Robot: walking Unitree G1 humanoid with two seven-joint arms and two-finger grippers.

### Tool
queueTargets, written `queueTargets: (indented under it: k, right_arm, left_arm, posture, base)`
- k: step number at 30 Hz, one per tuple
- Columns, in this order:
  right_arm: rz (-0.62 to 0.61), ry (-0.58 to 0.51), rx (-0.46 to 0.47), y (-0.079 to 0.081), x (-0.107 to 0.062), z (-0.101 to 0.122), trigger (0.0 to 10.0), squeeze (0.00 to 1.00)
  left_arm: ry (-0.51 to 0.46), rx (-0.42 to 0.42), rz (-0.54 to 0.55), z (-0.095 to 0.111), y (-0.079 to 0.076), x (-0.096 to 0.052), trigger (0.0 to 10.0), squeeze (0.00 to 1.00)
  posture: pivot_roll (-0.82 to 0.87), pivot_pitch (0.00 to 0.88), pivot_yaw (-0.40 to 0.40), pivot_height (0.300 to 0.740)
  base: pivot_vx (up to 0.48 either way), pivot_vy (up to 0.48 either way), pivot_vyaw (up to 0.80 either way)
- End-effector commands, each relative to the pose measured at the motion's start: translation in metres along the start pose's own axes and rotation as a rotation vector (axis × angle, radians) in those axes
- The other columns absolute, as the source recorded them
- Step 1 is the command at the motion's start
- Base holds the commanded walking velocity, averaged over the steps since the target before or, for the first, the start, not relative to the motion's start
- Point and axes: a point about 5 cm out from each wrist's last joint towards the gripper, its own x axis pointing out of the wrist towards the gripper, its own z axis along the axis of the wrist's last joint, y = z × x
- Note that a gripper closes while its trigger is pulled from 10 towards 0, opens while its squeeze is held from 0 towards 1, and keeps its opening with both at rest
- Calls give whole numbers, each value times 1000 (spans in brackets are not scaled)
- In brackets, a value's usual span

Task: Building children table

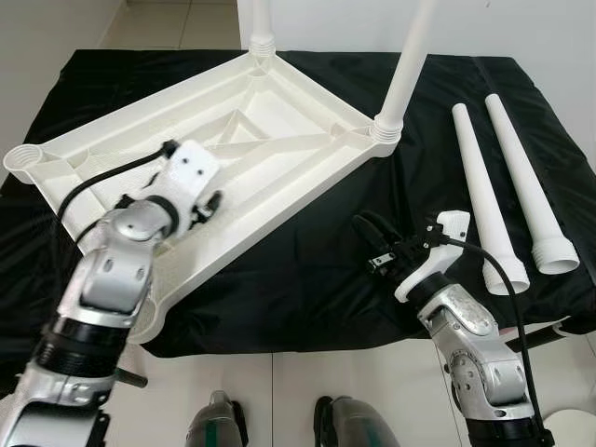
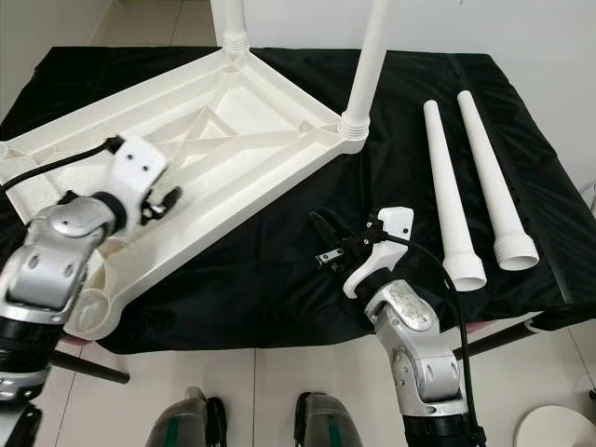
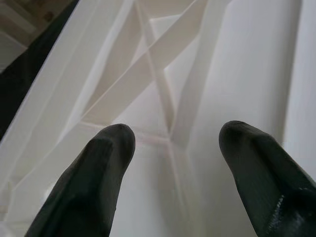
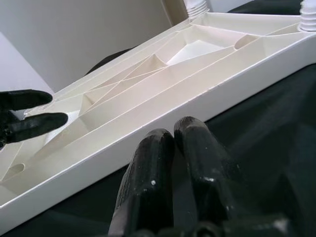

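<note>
Bright even light, soft shadows, sharp head views (wrist close-ups blurred)

Smooth white plastic tabletop [image 1: 279, 140] (faintly glossy) on matt black cloth [image 1: 307, 270].

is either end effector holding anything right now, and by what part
Nothing is held. The left end effector is open over the ribbed underside of the upturned tabletop. The right end effector is shut and empty above the black cloth.

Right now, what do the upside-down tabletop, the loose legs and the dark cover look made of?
Tabletop: likely moulded white plastic, semi-gloss, with ribbed underside. Loose legs: same-looking smooth white plastic, hollow tapered tubes. Dark cover: black fabric, matte, wrinkled.
</note>
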Motion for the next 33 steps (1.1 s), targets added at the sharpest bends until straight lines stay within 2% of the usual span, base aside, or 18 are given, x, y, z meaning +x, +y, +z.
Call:
queueTargets:
  k: [1,10,13,20,25,30,31,33]
  right_arm:
    - [3,1,5,-1,0,-1,10000,0]
    - [4,0,5,-2,0,0,10000,0]
    - [8,1,6,-2,1,0,10000,0]
    - [8,0,7,-2,1,0,10000,0]
    - [10,2,6,-2,0,0,10000,0]
    - [-5,-1,6,-5,0,0,10000,0]
    - [-5,-1,6,-5,0,0,10000,0]
    - [-11,-5,9,-5,1,0,10000,0]
  left_arm:
    - [48,21,33,-9,5,-5,10000,0]
    - [121,102,52,-25,16,-15,10000,0]
    - [162,167,40,-35,17,-18,10000,0]
    - [211,184,33,-47,19,-19,10000,0]
    - [263,262,-26,-59,11,-21,10000,0]
    - [230,275,-237,-58,-14,-27,10000,0]
    - [230,275,-237,-58,-14,-27,10000,0]
    - [199,257,-324,-53,-26,-30,10000,0]
  posture:
    - [-131,84,-6,740]
    - [-127,82,-10,740]
    - [-125,81,-11,740]
    - [-127,81,-10,740]
    - [-130,81,-9,740]
    - [-132,78,-4,740]
    - [-132,78,-4,740]
    - [-131,79,-4,740]
  base:
    - [0,0,0]
    - [0,0,0]
    - [0,0,0]
    - [0,0,0]
    - [0,0,0]
    - [0,0,0]
    - [0,0,0]
    - [0,0,0]
